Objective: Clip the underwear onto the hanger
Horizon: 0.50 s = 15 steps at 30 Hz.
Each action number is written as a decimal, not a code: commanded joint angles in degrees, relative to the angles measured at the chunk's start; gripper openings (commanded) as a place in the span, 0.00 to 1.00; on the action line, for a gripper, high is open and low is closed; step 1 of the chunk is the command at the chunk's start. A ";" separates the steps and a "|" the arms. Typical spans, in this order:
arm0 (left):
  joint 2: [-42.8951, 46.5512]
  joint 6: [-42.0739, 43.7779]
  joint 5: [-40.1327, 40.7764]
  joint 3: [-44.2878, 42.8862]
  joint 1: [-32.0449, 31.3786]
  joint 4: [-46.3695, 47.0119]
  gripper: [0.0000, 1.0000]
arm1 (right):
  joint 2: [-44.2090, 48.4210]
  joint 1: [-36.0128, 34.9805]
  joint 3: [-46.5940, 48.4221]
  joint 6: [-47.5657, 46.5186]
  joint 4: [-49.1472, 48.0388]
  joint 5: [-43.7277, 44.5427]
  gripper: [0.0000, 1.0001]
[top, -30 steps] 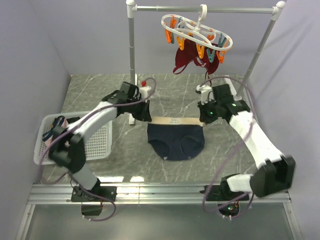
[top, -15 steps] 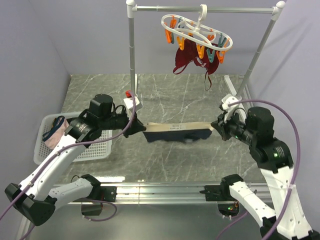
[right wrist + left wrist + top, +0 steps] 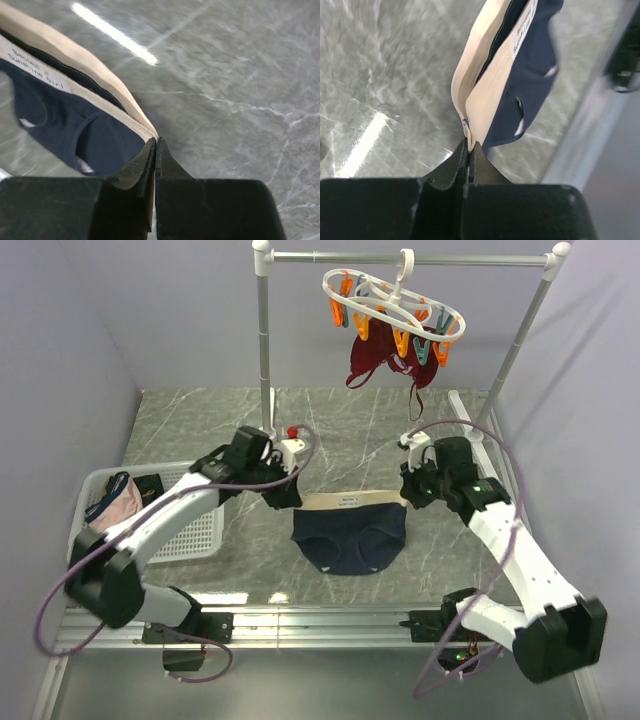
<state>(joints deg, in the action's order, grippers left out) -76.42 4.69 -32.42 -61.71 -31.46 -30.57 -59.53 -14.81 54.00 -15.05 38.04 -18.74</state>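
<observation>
The navy underwear (image 3: 350, 530) with a beige waistband hangs stretched between my two grippers above the marble table. My left gripper (image 3: 285, 497) is shut on the waistband's left end; it also shows in the left wrist view (image 3: 468, 145), with the underwear (image 3: 532, 60) hanging beyond it. My right gripper (image 3: 410, 495) is shut on the waistband's right end, also seen in the right wrist view (image 3: 156, 142), where the underwear (image 3: 75, 125) hangs to the left. The white hanger (image 3: 395, 305) with orange and teal clips hangs from the rail at the back, well above and behind the underwear.
A maroon garment (image 3: 385, 360) is clipped to the hanger. The grey rail stand (image 3: 265, 360) has posts at left and right (image 3: 520, 340). A white basket (image 3: 190, 530) with a pink garment (image 3: 120, 502) sits at the left. A metal rail (image 3: 320, 625) runs along the near edge.
Both arms have moved slightly toward the near edge with the underwear held between them. The underwear, pulled flat and raised half a second ago, now hangs down open again.
</observation>
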 commanded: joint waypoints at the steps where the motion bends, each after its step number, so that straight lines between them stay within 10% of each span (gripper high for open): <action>1: -8.87 -0.56 3.85 -1.90 0.35 9.80 0.00 | -4.96 0.31 -2.84 2.39 -15.70 7.83 0.00; 15: -38.62 1.02 2.11 -22.31 6.67 16.33 0.00 | -31.34 7.77 7.17 9.95 -25.30 13.12 0.00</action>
<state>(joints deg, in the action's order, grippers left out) -113.71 4.93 -29.30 -80.97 -25.87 -17.74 -89.49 -9.32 56.62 -7.25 17.02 -7.33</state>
